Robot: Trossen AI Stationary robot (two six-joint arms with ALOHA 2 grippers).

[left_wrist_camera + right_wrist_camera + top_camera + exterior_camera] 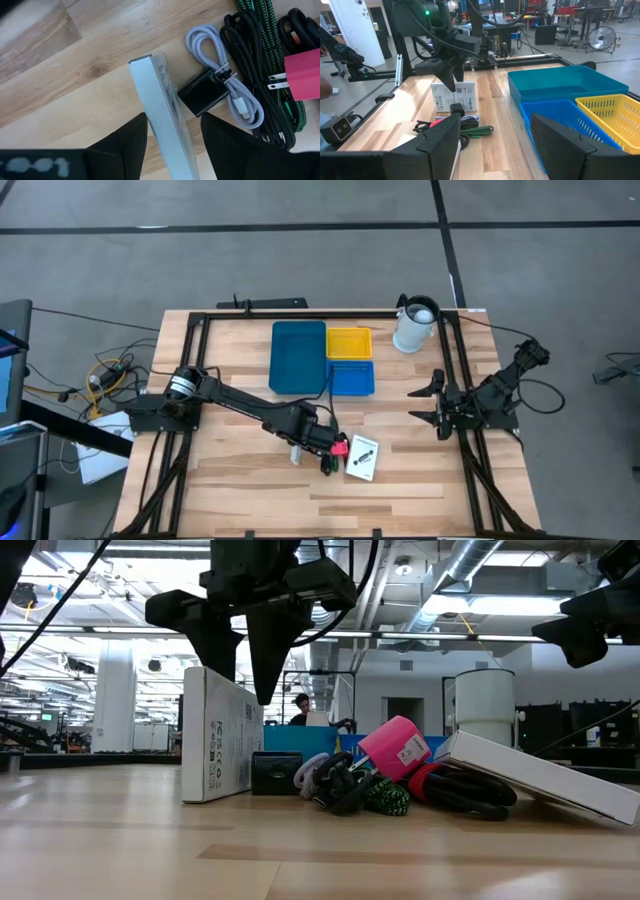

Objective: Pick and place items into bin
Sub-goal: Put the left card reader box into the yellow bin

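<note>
Left gripper [172,137] hangs over the item pile near the table's front centre, fingers [268,660] spread apart, straddling a white box [162,110] that stands on its edge; contact not clear.

Just beside the box: black charger [202,92] with a coiled pale cable [235,90]. Next to these, a green braided cable [265,30], black cables [460,790] and a pink plug block [395,748]. A second white box [363,458] lies tilted against the pile.

Bin well apart, toward the back: long teal tray [298,355], yellow tray [349,343], blue tray [352,378].

Right gripper [432,402] waits at the right side, fingers apart. White jug [415,325] at the back right.
</note>
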